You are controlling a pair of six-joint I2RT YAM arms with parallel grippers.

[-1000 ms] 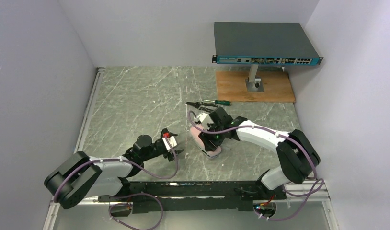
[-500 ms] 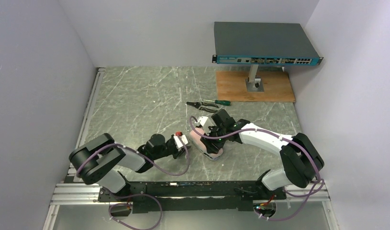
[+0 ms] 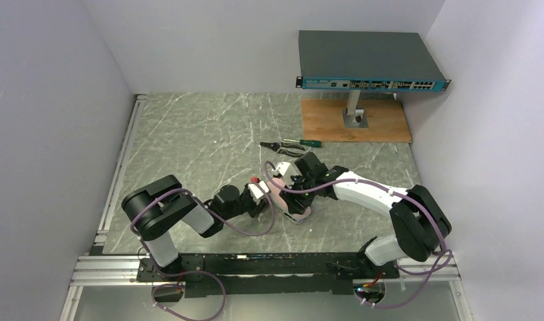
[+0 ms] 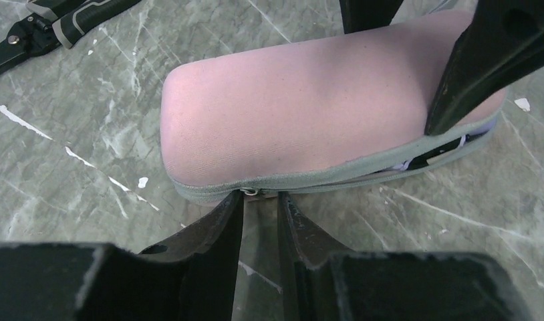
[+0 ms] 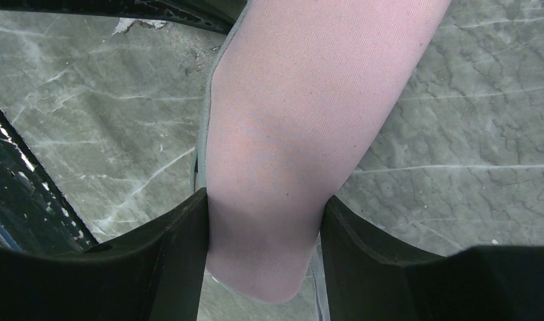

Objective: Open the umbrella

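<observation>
A padded pink zip case (image 3: pixel 293 208) lies on the marble table; it also shows in the left wrist view (image 4: pixel 309 114) and the right wrist view (image 5: pixel 289 120). The umbrella is hidden inside; only a sliver of lilac and black (image 4: pixel 426 157) shows through the part-open grey-green zip. My right gripper (image 3: pixel 297 184) straddles the case's end, jaws pressed on both sides (image 5: pixel 264 200). My left gripper (image 3: pixel 264 192) is at the case's near edge, its jaws drawn narrow (image 4: pixel 260 200) around the small zipper pull (image 4: pixel 250 193).
Black-handled pliers (image 3: pixel 286 146) lie just beyond the case, also in the left wrist view (image 4: pixel 49 27). A network switch (image 3: pixel 369 60) stands on a post over a wooden board (image 3: pixel 356 120) at the back right. Grey walls close in on both sides.
My left arm has swung right and forward, bringing its gripper from open table up to the case's zip edge. The right gripper has stayed clamped on the case.
</observation>
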